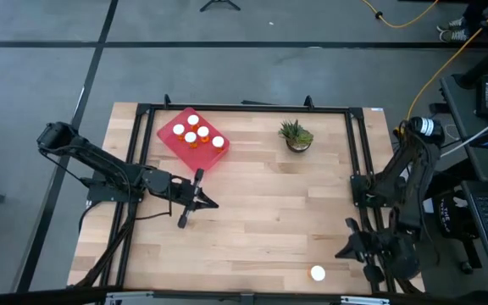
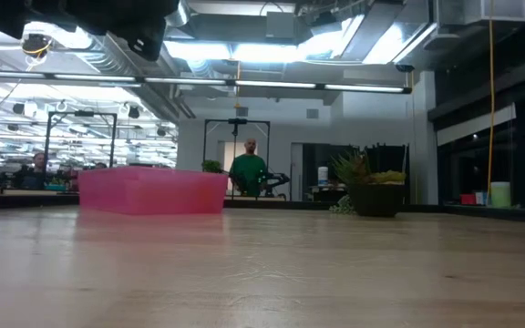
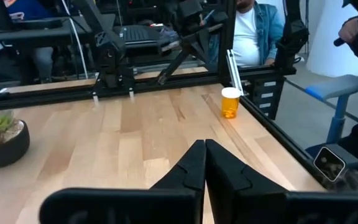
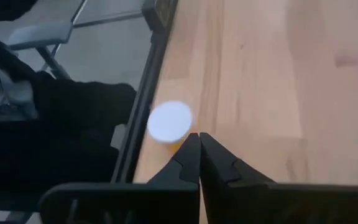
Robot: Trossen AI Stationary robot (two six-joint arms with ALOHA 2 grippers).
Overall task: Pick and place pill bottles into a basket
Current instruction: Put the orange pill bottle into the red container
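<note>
Five pill bottles (image 1: 196,134) stand upright inside the basket (image 1: 169,146), white caps up, clustered toward its middle; they look already delivered. The basket sits at about eleven o'clock on the table (image 1: 252,220), turned corner-on. A sixth bottle (image 1: 318,273) stands alone at about five o'clock, right at the table's near edge, so by my count one is left to move. The right gripper (image 1: 354,246) hovers just beside it, at that bottle's two o'clock; its jaws are pressed together and hold nothing, which suggests it is only lining up. The left gripper (image 1: 203,201) waits just below the basket, around nine o'clock from table centre, jaws likewise closed and empty. One potted plant (image 1: 296,135) sits at about one o'clock, apart from the work.
</note>
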